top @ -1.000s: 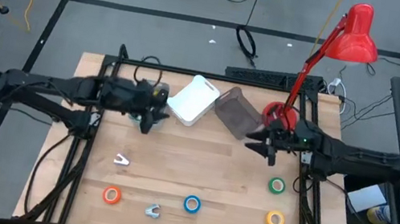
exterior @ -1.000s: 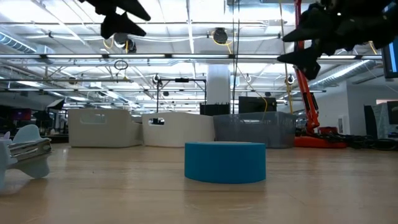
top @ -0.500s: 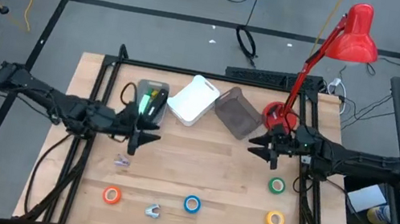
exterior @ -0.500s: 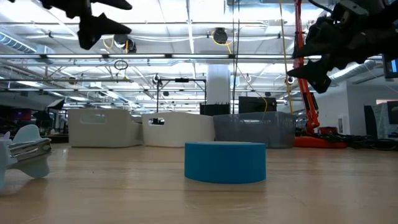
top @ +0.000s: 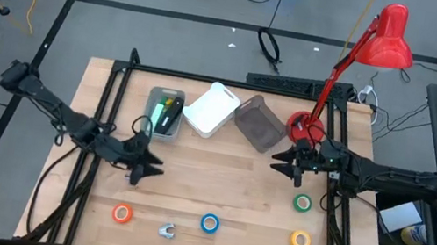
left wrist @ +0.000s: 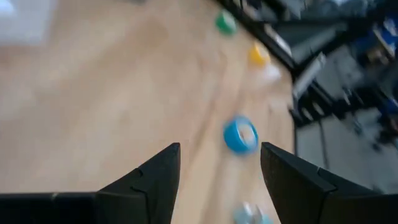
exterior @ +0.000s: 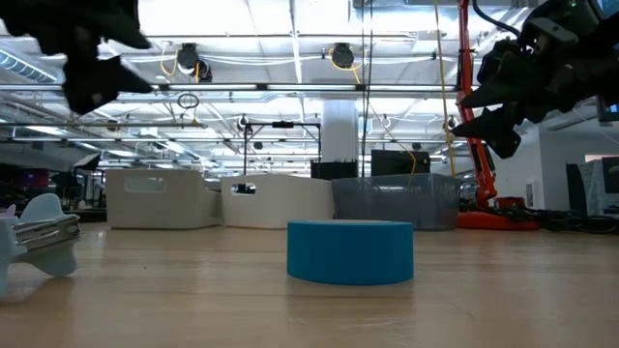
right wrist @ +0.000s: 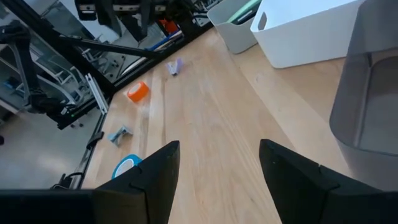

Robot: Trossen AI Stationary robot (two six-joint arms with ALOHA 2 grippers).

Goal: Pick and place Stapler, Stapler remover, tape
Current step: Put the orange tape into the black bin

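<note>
Swinging down from the bins, the left gripper (top: 142,169) now hangs released over the wooden surface (top: 216,189) above the orange tape (top: 122,212); right gripper (top: 290,164) gapes beside the red lamp (top: 388,37).

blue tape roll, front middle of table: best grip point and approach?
Come straight down on the blue tape roll. It lies flat with its core hole facing up and nothing touching it, so pinch across the ring wall, one finger in the hole and one outside, or span the outer rim. The left gripper, open, looks nearest.
</note>
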